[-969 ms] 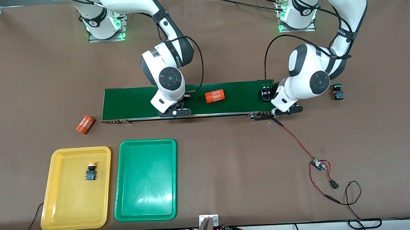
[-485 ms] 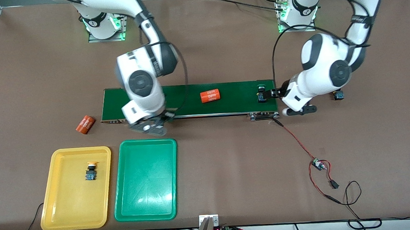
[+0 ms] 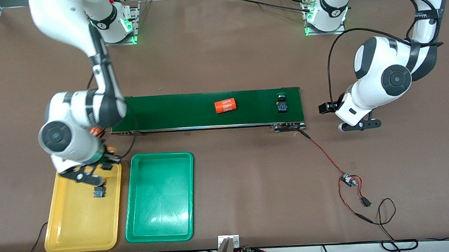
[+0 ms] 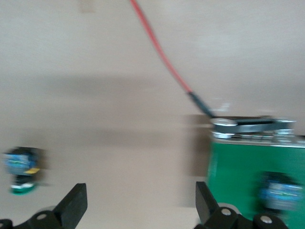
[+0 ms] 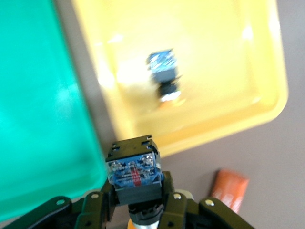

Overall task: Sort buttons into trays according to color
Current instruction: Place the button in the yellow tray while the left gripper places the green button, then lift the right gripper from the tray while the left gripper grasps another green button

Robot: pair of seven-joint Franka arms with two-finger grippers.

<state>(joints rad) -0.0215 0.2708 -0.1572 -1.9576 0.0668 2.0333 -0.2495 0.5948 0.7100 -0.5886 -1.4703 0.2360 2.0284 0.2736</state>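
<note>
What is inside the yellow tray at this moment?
One button lies in the yellow tray; the wrist view shows its yellow-orange cap. The right gripper, holding a second button, covers the tray's top end in the front view.

White arms, grey joints, black cables
</note>
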